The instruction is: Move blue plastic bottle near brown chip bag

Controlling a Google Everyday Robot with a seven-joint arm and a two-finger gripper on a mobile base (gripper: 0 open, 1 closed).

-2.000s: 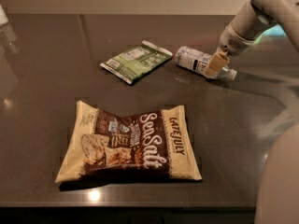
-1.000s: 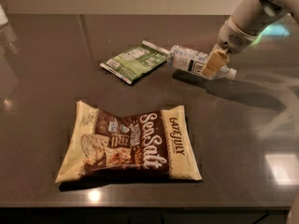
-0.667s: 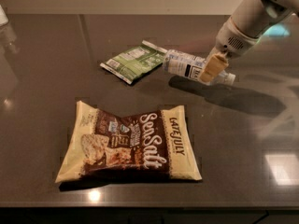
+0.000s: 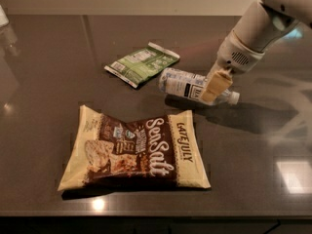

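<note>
The blue plastic bottle (image 4: 187, 85) lies on its side, held just above the dark table, cap pointing right. My gripper (image 4: 214, 87) is shut on the bottle near its cap end, the white arm reaching in from the upper right. The brown chip bag (image 4: 136, 149) lies flat in the front middle of the table, a short way below and left of the bottle. The bottle's shadow falls just beyond the bag's upper right corner.
A green packet (image 4: 142, 64) lies flat behind the bottle, close to its left end. The dark grey table (image 4: 53, 67) ends at a front edge just below the chip bag. A pale object (image 4: 3, 18) sits at the far left edge.
My gripper has carried the bottle toward the front and slightly left, away from the green packet and closer to the chip bag's upper right corner.
</note>
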